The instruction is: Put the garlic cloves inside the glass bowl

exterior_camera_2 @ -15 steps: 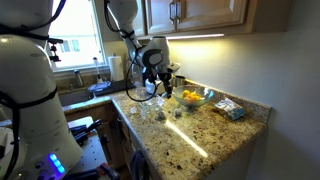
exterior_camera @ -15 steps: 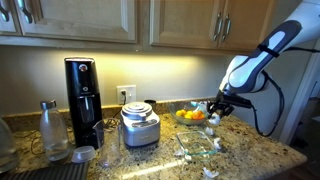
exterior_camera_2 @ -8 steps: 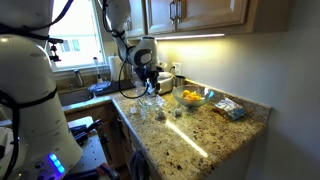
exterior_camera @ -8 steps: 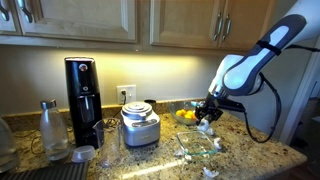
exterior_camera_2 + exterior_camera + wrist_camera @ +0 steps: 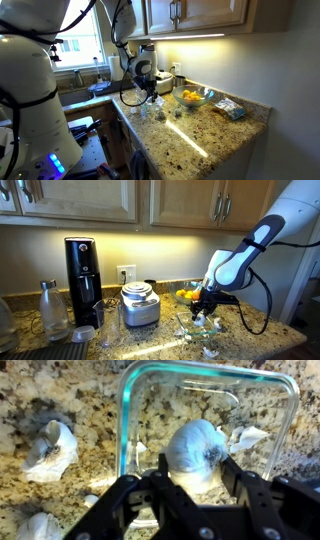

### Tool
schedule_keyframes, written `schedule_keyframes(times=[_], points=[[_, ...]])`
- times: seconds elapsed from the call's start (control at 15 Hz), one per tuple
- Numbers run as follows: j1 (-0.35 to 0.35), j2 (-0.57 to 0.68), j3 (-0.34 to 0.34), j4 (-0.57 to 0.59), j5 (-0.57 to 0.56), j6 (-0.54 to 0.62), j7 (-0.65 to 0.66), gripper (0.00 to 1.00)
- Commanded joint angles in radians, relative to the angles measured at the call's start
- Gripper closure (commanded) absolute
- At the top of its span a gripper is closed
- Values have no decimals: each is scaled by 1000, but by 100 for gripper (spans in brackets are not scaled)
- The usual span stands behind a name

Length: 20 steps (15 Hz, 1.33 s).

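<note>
Wrist view, gripper (image 5: pixel 193 470) clasping garlic bulb (image 5: pixel 190 442), over glass bowl (image 5: pixel 125 430)

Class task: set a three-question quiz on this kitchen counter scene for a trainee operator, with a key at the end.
1. Fill in: in the wrist view, the loose garlic clove on the counter lies ____ the glass bowl (inside or outside).
2. True or false: the gripper hangs above the glass bowl.
3. Multiple choice: the held garlic bulb sits (A) between the fingers, (B) flat on the counter, (C) on the bowl's rim.
Key: 1 outside; 2 true; 3 A.
</note>
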Motion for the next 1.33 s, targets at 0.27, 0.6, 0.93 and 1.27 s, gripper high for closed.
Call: schedule_keyframes(times=[0.27, 0.6, 0.93, 1.27], points=[[43, 3, -48, 15, -53, -36, -43, 15], [13, -119, -31, -40, -42, -140, -56, 0], [19, -210, -111, -59, -62, -261, 40, 0], [1, -192, -181, -47, -51, -305, 168, 0]])
